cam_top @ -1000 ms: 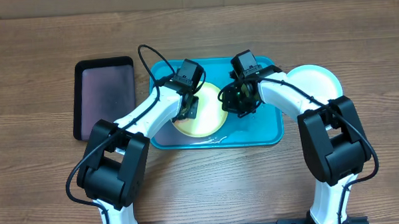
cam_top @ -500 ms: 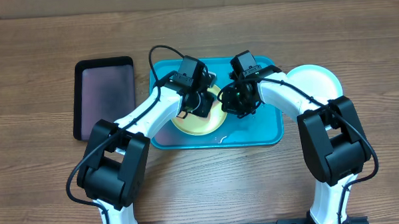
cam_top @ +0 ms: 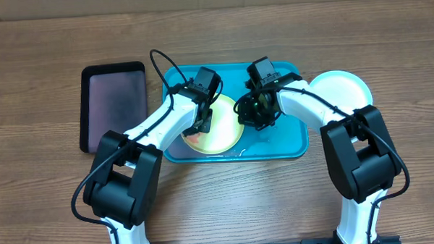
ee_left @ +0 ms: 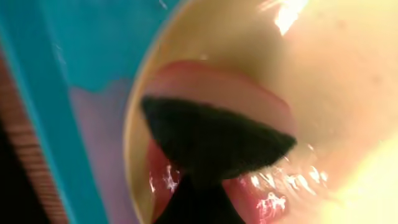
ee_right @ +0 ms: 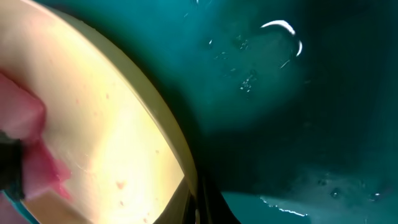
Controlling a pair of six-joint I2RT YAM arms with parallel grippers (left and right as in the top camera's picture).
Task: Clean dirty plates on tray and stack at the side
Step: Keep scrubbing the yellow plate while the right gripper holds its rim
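Note:
A yellow-green plate (cam_top: 222,129) lies in the turquoise tray (cam_top: 290,137). My left gripper (cam_top: 202,120) is shut on a sponge (ee_left: 211,134) and presses it on the plate's left part (ee_left: 336,81); its wet pink body shows around its dark side. My right gripper (cam_top: 247,112) is shut on the plate's right rim; in the right wrist view the rim (ee_right: 155,112) runs down between the jaws (ee_right: 198,202). A pale white-to-mint plate (cam_top: 342,88) lies on the table right of the tray. A third plate is not visible.
A smaller black tray (cam_top: 115,104) lies left of the turquoise tray. Water films and droplets lie on the tray floor (ee_right: 298,93). Wooden table surrounds everything. The arms cross over the tray's left and right edges.
My left gripper with the sponge swept up and right across the plate, then back down-left. The sponge's pink part now shows at the plate's lower left. The right gripper stayed on the rim.

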